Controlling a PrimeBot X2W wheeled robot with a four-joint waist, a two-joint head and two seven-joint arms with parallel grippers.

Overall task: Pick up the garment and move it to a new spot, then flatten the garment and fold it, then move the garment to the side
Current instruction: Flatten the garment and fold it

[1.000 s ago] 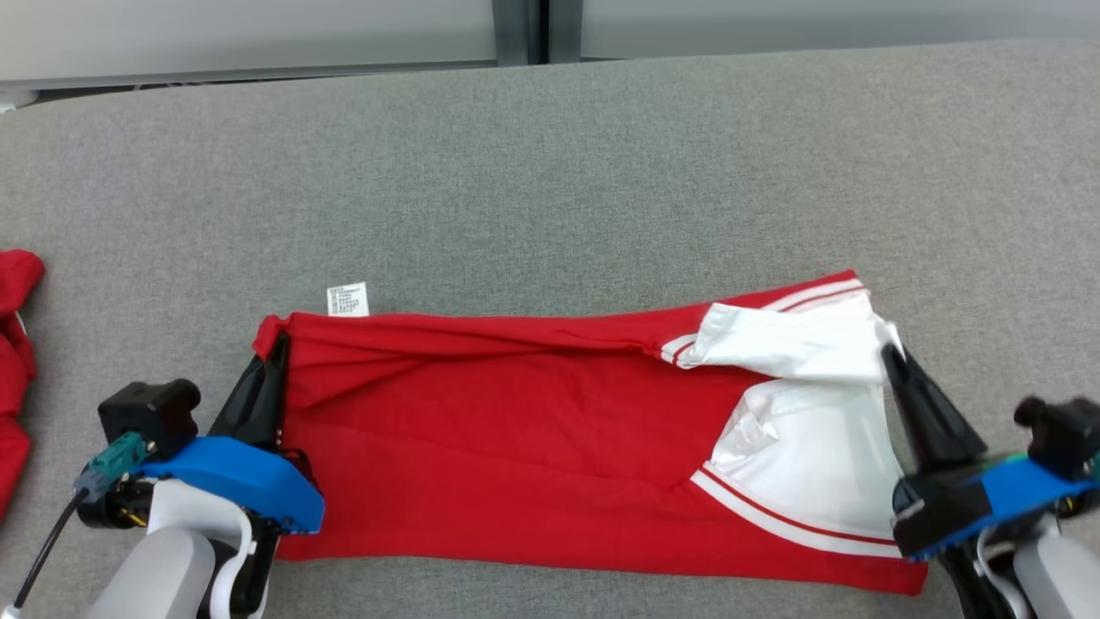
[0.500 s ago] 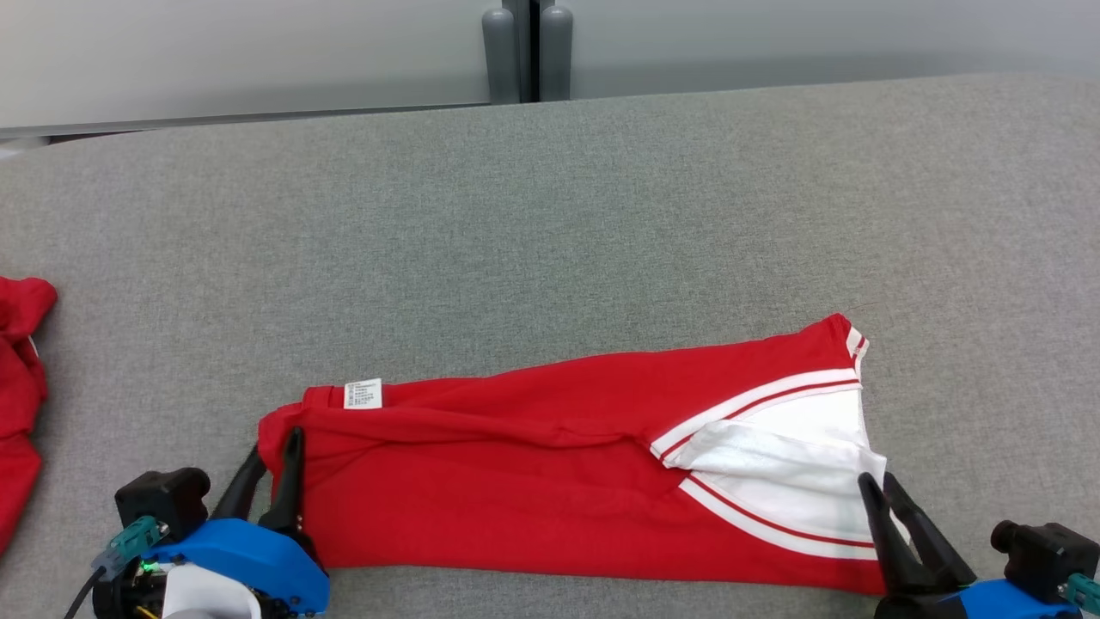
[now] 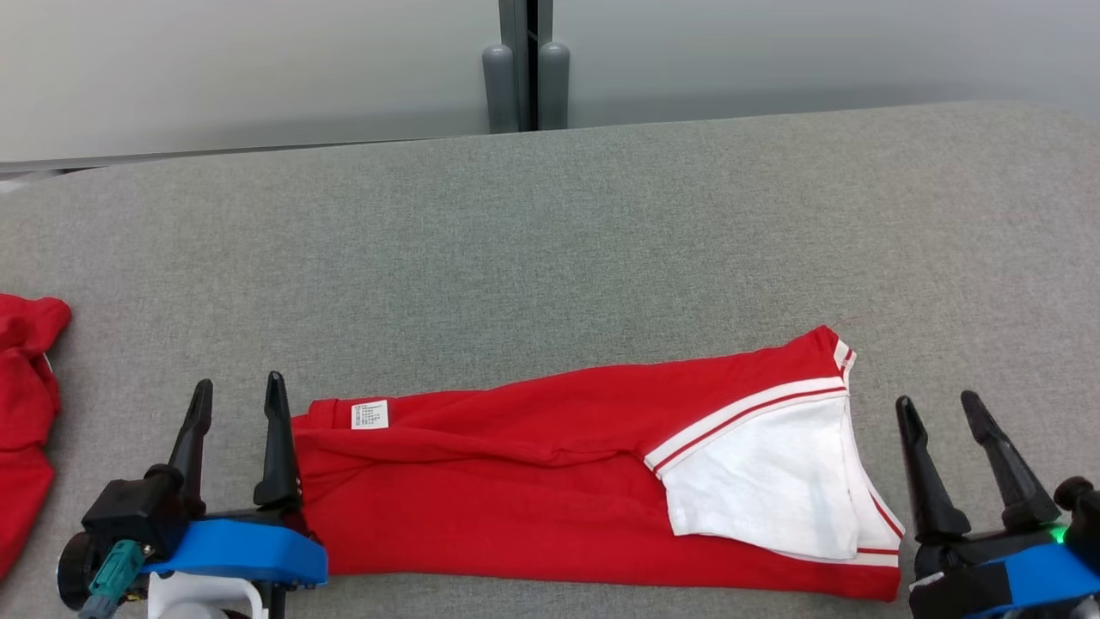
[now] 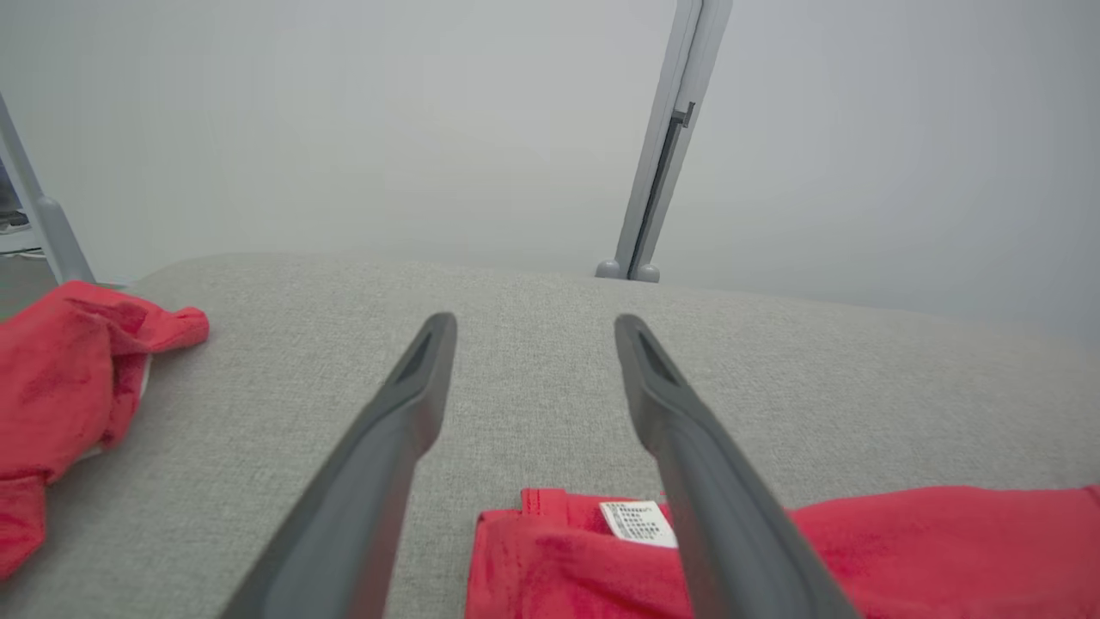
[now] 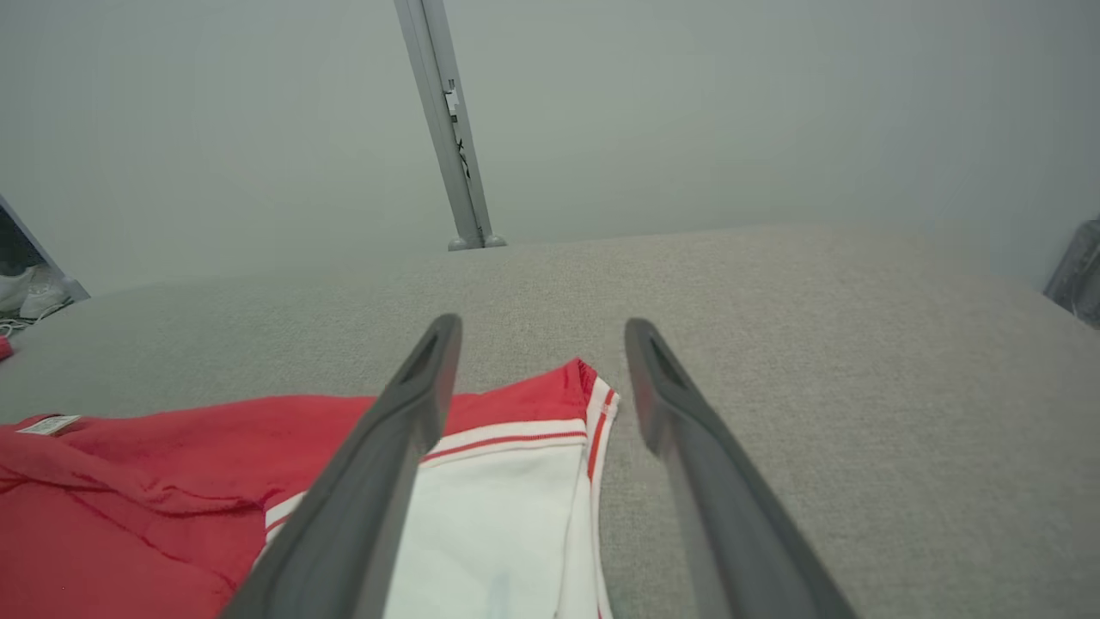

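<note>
The long red fabric garment with a white panel and striped trim (image 3: 516,481) is lying released on the grey felt-covered table (image 3: 550,241), near its front edge, folded into a flat band running left to right, with its white care label (image 3: 369,413) showing at the left end. A moment ago both ends were being pinched; now the left gripper (image 3: 239,384) and the right gripper (image 3: 937,401) are standing with their fingers (image 3: 277,430) spread wide and holding nothing — the left just beside the garment's left edge, the right just clear of the white end. This is suggesting the lengthwise fold is laid, with a further fold or the move aside coming next. A second, crumpled red cloth (image 3: 26,413) is lying at the table's left edge, well apart — probably crowding any leftward placement. Two grey posts (image 3: 524,77) are standing beyond the far edge, out of the way.
</note>
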